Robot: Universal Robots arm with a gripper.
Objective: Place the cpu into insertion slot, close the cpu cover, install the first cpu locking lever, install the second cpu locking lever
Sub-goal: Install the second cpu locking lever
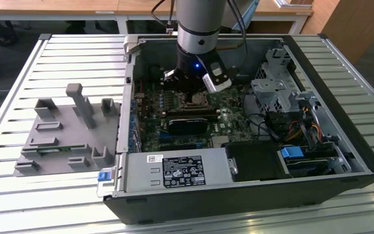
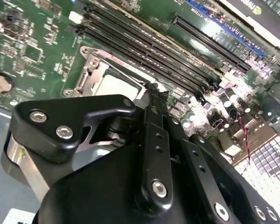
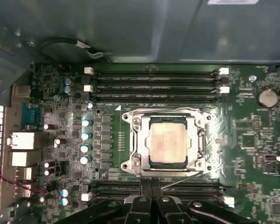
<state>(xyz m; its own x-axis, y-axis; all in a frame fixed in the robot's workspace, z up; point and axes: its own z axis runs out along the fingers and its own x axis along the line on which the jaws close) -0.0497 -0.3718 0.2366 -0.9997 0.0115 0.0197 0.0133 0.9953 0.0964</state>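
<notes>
The small flat square cpu with a dull silver-grey metal top (image 3: 167,141) lies flat inside the square black insertion slot (image 3: 149,161) on the green board. The thin silver metal cpu cover frame (image 3: 136,140) lies down flat around it, with the chip showing through its big square window.

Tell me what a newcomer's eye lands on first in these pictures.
First, the robot arm reaching down into the open computer case on the slatted table, its gripper low over the green motherboard. In the first wrist view, the cpu sits in the insertion slot, framed by the silver cpu cover lying flat around it, between rows of black memory slots.
</notes>
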